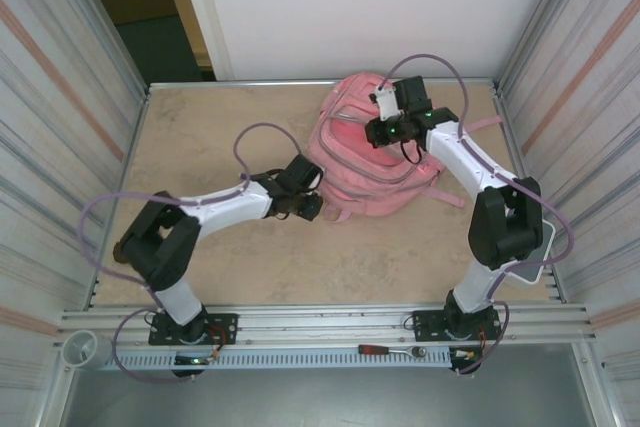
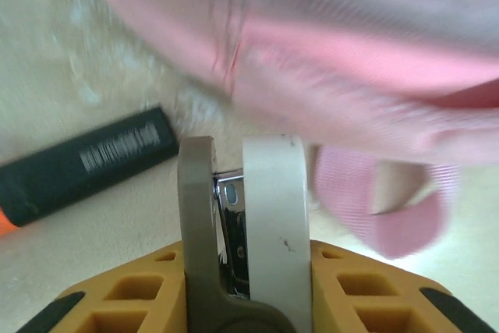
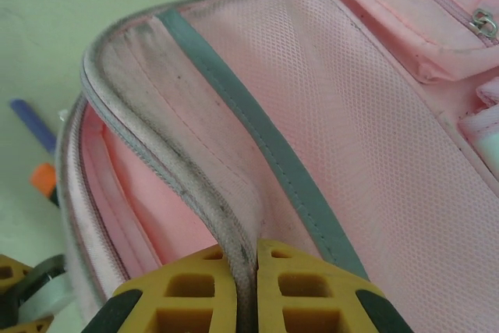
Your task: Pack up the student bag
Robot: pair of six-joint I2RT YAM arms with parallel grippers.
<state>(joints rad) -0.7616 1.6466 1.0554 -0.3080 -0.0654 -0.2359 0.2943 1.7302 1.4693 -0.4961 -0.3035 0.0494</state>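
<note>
Your left gripper (image 2: 248, 267) sits low at the bag's near-left corner. Its jaws are drawn narrow, with a grey-and-white item (image 2: 269, 208) filling the gap between them. A bit of bright metal shows in the item's middle, but you cannot tell from here what it is. Check that grip before you lift, because the item stands tall above the pads and could tip.

Just beside it a black marker (image 2: 86, 165) lies flat on the table (image 1: 220, 137), so rise straight up rather than sweep sideways.

Beyond that, the bag (image 1: 360, 172) lies on the far right-hand part of the table, its pink fabric hanging close over your left wrist.

Farther in, your right gripper (image 3: 248, 263) is pinched tight on the zip rim (image 3: 168, 169). It lifts the flap so that a slot of pink lining (image 3: 136, 208) shows to its left. Judging by that, the step is to feed the item into the slot. Come in from the left, above the rim, and let go only once the item is well inside. Keep the right pinch firm, or the mouth will likely sag shut.
</note>
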